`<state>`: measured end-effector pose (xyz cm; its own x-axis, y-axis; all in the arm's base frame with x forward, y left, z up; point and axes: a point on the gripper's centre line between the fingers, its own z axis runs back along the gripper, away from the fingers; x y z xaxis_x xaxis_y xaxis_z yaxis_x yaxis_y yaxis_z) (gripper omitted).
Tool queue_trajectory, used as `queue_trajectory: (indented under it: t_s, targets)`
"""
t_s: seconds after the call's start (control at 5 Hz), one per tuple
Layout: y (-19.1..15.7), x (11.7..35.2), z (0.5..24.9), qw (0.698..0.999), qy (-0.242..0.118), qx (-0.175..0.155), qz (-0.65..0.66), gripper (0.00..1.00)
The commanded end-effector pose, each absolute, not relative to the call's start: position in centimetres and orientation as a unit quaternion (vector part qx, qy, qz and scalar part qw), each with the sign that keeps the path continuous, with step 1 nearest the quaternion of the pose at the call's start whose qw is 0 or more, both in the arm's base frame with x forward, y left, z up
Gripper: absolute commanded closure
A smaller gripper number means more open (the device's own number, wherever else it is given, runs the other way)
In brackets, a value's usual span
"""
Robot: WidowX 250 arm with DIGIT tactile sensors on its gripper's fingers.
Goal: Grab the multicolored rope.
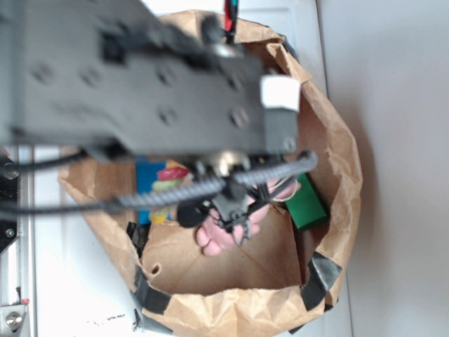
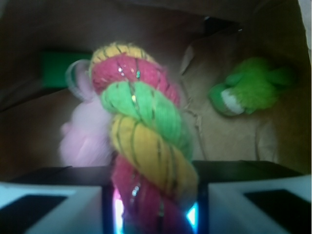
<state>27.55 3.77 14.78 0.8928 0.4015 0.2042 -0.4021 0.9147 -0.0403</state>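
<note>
Seen from the wrist camera, the gripper (image 2: 155, 204) had its two white fingers (image 2: 48, 207) closed against the sides of one multicolored rope (image 2: 146, 146), whose lower end sat pinched between them; the single twisted rope of red, yellow and green strands rose upright from the jaws and filled the middle of the view; just behind it lay one pink plush toy (image 2: 85, 131), partly hidden by the rope; farther back and to the right lay one green plush toy (image 2: 251, 85) on the brown paper floor; one dark green block (image 2: 58, 68) stood against the shadowed back wall on the left. From the outside camera, the blurred dark arm (image 1: 140, 77) hung over one open brown paper bag (image 1: 238, 309) with black tape on its rim; beneath the arm the pink plush toy (image 1: 217, 235) showed on the bag floor, with a green box (image 1: 307, 203) to its right and a blue item (image 1: 149, 186) to its left; a striped scrap of the rope (image 1: 170, 184) showed under the cable.
</note>
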Motion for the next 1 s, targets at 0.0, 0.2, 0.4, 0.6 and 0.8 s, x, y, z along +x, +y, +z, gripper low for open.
queue_trajectory:
  t_s: [0.0,0.2,0.4,0.6,0.8]
  targets:
    - [4.2,27.0,20.4,0.969,-0.144,-0.023,0.198,1.0]
    - [3.8,26.4,21.9,0.971,-0.137,-0.034,0.193,1.0]
    - [2.6,26.0,22.9,0.97,-0.141,-0.042,0.196,1.0]
    - [1.8,26.1,22.2,0.966,-0.163,-0.036,0.2,1.0]
    - [1.4,26.0,22.1,0.962,-0.179,-0.033,0.202,1.0]
